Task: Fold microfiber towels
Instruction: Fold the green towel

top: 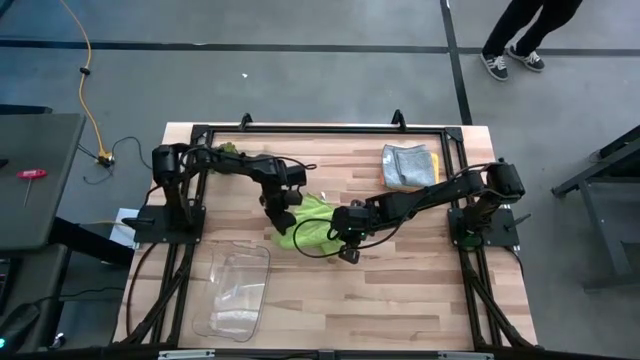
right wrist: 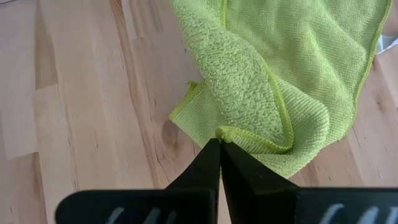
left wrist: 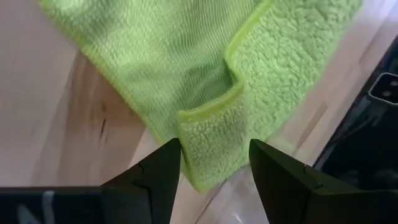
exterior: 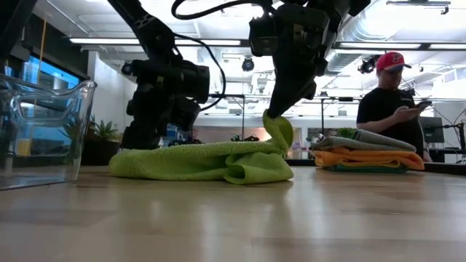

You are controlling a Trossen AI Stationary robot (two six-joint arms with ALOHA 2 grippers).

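Note:
A lime green microfiber towel (top: 305, 228) lies crumpled on the wooden table's middle. My right gripper (right wrist: 221, 142) is shut on it at its right side and holds a peak of cloth (exterior: 278, 129) up. At the towel's left side my left gripper (left wrist: 214, 168) is open and low. Its fingers stand on either side of a folded-over corner (left wrist: 211, 155). In the high view the left gripper (top: 283, 213) and the right gripper (top: 338, 232) flank the towel. My right gripper pinches a hemmed fold at the towel's edge (right wrist: 229, 132) between its two fingertips, slanting down from the table's right. The pinched part stands up as a small peak, and the remainder of the towel lies slack on the table. My left gripper may or may not touch the folded corner; I cannot tell.
A stack of folded towels (top: 408, 165), grey on top, lies at the far right. A clear plastic bin (top: 235, 290) stands near the front left. A person (exterior: 389, 94) stands beyond the table.

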